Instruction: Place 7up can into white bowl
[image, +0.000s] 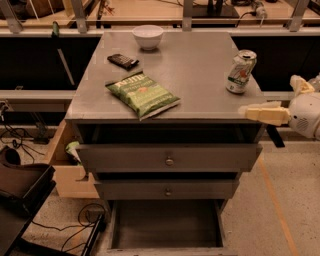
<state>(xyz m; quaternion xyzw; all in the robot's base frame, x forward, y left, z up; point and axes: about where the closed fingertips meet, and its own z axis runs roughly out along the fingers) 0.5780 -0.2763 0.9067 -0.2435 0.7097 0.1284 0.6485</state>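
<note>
The 7up can (240, 72), white-silver with green and red markings and slightly dented, stands upright near the right edge of the grey cabinet top (195, 60). The white bowl (148, 36) sits at the back of the top, left of centre. My gripper (270, 97) hangs off the cabinet's right front corner, below and right of the can, not touching it. It is open and empty, with one cream finger (262, 113) pointing left above the level of the top's edge.
A green chip bag (142, 93) lies at the front left of the top, with a small dark packet (123, 61) behind it. The cabinet's bottom drawer (165, 227) is pulled out. A wooden box (67, 167) stands on the floor to the left, with cables nearby.
</note>
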